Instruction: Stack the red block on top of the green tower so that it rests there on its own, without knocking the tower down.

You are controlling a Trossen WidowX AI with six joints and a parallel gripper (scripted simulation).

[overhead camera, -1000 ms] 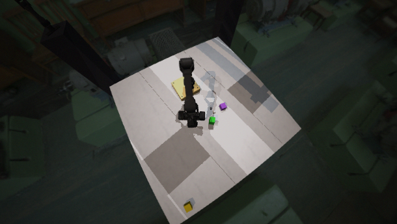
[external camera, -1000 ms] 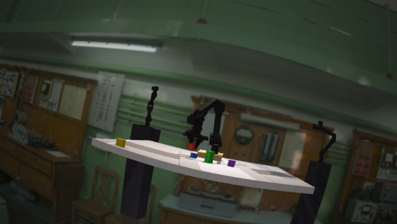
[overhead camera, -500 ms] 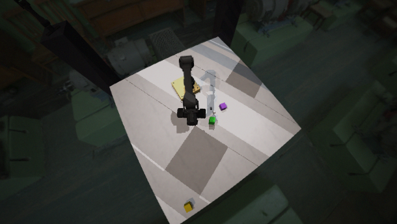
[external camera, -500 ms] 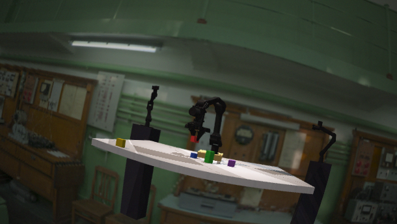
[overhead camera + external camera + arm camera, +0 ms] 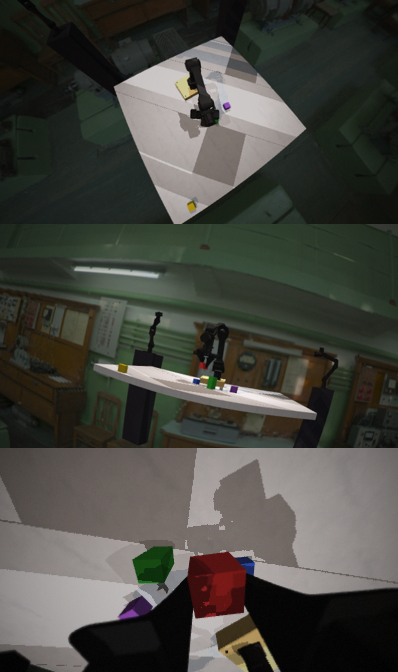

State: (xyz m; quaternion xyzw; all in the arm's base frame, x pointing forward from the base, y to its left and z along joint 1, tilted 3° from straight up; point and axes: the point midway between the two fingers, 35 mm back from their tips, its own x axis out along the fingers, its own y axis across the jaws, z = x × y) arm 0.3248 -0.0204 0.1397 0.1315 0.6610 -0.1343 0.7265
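red block (image 5: pixel 217 584) is clamped between the two dark fingers of the end effector (image 5: pixel 203 363), hanging in the air well above the surface (image 5: pixel 267 404). from the side, the green tower (image 5: pixel 211 382) stands below it and a little to one side, with a blue block (image 5: pixel 196 381) and a purple block (image 5: pixel 233 389) close by. looking down past the fingers, the tower sits off to the left of the red block, so they aren't lined up yet. i'd say the thing to do is slide across at this height until the red block is squarely over the tower, then come down slowly and straight, letting go only when it rests flat on top. any sideways nudge on the way down could tip the tower.
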